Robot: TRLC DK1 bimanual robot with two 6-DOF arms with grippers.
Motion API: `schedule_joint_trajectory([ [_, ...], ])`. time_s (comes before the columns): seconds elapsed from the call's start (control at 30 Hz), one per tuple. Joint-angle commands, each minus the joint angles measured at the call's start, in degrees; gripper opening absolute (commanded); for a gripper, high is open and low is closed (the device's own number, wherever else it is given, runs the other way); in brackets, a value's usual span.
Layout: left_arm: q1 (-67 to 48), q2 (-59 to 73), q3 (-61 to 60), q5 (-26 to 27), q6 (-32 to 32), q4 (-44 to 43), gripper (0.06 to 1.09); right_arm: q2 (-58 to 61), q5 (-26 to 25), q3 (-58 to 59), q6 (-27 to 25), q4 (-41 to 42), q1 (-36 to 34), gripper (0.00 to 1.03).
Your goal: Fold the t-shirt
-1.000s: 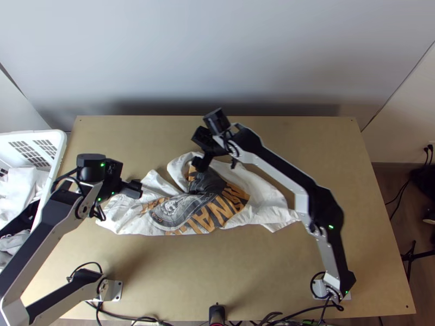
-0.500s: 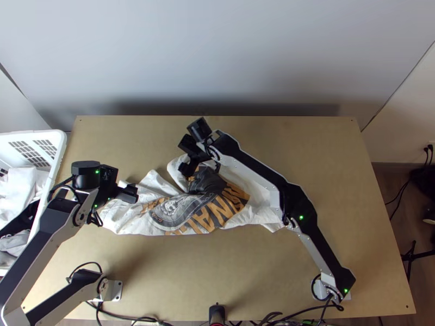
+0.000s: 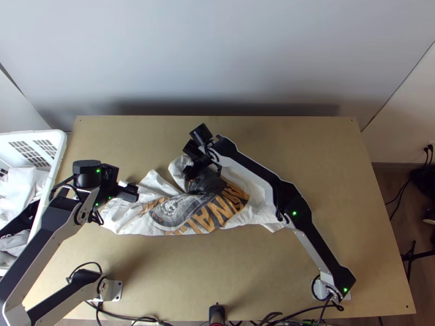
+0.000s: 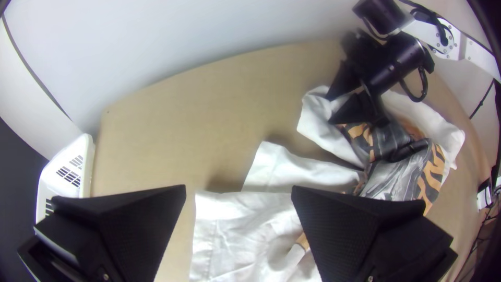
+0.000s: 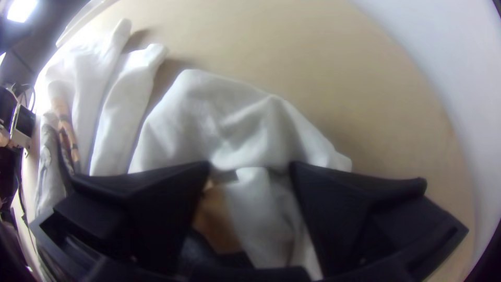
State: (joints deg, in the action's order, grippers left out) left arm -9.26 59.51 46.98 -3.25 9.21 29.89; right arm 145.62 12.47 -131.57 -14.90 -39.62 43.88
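A white t-shirt (image 3: pixel 187 214) with a dark and orange print lies bunched and wrinkled across the middle-left of the table. My left gripper (image 3: pixel 132 191) hangs over its left end; in the left wrist view the left gripper (image 4: pixel 238 193) is open, with white cloth below the gap. Over the shirt's upper edge is my right gripper (image 3: pixel 193 169), low at the cloth. In the right wrist view the right gripper (image 5: pixel 250 169) stands open, white cloth (image 5: pixel 224 115) lying between and beyond its fingers.
A white basket (image 3: pixel 58 157) holding other cloth stands at the table's left edge. Bare tabletop (image 3: pixel 304 146) stretches to the right and along the front. Cables (image 3: pixel 272 318) run along the near edge.
My right gripper has moved left and slightly down the picture, then shifted a little at the shirt's upper edge. The left gripper has moved slightly left and down. The shirt lies about the same.
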Motion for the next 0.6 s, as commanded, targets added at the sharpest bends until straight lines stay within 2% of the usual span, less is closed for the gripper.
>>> schedule_joint_trajectory([
  [0.0, -0.15, -0.53, -0.31, 0.08, -0.51, 0.70, 1.04, -0.25, 0.19, 1.31, 1.01, 0.50, -0.72, 0.26],
  [0.1, -0.24, -0.97, -0.75, 0.08, -0.69, 0.78, 1.04, -0.87, 0.36, 1.05, 1.98, 0.59, -1.60, 0.18],
  [0.17, -0.32, -1.06, -1.10, 0.08, -0.78, 0.78, 1.04, -1.39, 0.27, 1.58, 2.24, 0.50, -2.39, 0.18],
  [0.23, -0.41, -1.06, -1.45, 0.08, -0.95, 0.78, 1.04, -1.83, 0.27, 1.67, 3.47, 0.24, -3.62, 0.11],
  [0.37, -0.50, -1.32, -1.63, 0.08, -1.13, 0.78, 1.04, -2.80, 0.27, 2.10, 8.92, 0.33, -7.23, 0.08],
  [0.57, -0.50, -1.94, -2.42, 0.08, -1.13, 0.78, 1.04, -5.35, -2.54, 3.86, 12.52, 2.35, -13.91, 0.06],
])
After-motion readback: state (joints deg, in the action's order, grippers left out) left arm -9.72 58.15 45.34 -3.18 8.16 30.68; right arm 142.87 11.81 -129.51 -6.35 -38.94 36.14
